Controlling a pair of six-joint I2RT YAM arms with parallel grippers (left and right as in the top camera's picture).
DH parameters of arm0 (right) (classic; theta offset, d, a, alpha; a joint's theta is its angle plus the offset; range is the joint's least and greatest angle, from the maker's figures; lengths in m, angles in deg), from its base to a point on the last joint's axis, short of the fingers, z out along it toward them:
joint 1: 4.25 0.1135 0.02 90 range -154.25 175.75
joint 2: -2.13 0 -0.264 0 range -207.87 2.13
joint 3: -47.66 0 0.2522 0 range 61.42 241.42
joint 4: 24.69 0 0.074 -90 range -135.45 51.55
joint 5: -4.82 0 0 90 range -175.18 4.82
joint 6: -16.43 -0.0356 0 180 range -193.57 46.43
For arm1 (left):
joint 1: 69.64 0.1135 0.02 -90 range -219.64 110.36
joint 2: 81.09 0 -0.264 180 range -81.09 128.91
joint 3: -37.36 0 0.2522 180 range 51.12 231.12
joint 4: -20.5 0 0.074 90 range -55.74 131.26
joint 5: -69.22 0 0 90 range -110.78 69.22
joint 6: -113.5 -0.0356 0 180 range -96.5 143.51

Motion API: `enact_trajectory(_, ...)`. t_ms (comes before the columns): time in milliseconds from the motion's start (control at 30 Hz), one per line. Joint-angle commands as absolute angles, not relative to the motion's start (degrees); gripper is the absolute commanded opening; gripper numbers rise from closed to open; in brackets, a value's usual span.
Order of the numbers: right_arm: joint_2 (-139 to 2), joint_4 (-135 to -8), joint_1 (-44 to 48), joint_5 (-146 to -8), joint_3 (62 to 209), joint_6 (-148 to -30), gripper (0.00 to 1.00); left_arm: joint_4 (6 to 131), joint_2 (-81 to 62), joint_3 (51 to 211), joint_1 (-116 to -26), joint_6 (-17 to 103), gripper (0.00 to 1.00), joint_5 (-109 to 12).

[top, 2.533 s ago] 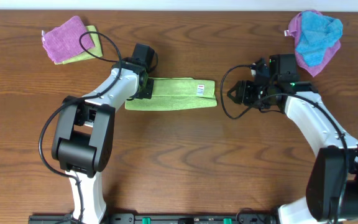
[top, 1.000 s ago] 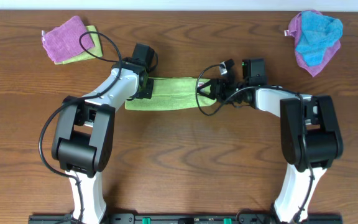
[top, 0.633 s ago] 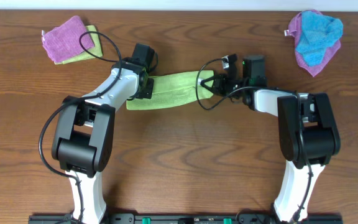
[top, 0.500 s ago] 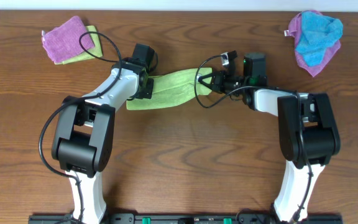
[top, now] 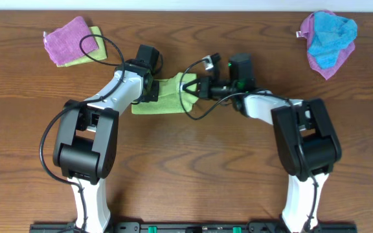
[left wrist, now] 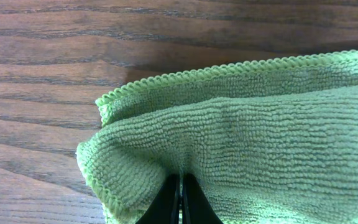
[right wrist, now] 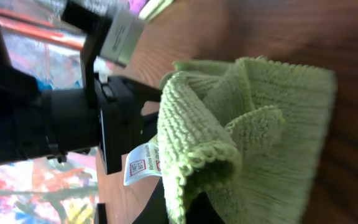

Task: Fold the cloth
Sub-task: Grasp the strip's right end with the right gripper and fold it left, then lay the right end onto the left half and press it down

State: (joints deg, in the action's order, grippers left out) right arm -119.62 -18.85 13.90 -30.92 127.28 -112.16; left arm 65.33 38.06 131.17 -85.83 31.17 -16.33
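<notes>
The cloth (top: 162, 97) is a light lime-green towel, folded into a band left of centre on the table. My left gripper (top: 153, 90) is shut on its left end; in the left wrist view the two fingertips press together into the cloth (left wrist: 247, 124), with the left gripper (left wrist: 181, 186) at the bottom edge. My right gripper (top: 190, 87) is shut on the cloth's right end and holds it raised and bunched over the rest of the band. The right wrist view shows that folded edge of the cloth (right wrist: 266, 118) with its white label (right wrist: 143, 163) hanging beside my right gripper (right wrist: 180, 205).
A purple cloth (top: 68, 39) lies on a duller yellow-green cloth (top: 96, 50) at the back left. A blue cloth (top: 332, 32) sits on another purple one (top: 329, 65) at the back right. The left arm's black wrist (right wrist: 73, 124) is close ahead of the right gripper.
My right gripper shut on the cloth's right end, lifted it and carried it left towards the left gripper, so the band is now much shorter. The left gripper stayed put.
</notes>
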Motion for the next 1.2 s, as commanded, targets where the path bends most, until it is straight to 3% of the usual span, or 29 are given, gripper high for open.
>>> enact_trajectory(0,-117.96,-18.68,14.60,-32.50,128.20,-112.75,0.01,65.31,40.40,130.73,-86.07,32.06,0.06,-19.37)
enact_trajectory(533,-117.96,-18.87,14.40,-33.72,130.93,-113.84,0.02,72.24,37.19,140.00,-85.32,32.81,0.06,-19.39)
enact_trajectory(833,-117.96,-25.91,14.14,-33.76,134.17,-112.86,0.01,73.70,28.73,141.97,-85.02,34.03,0.06,-19.21)
enact_trajectory(1167,-117.96,-29.72,17.57,-36.78,134.17,-108.64,0.02,76.63,18.85,141.97,-74.92,38.49,0.06,-21.92)
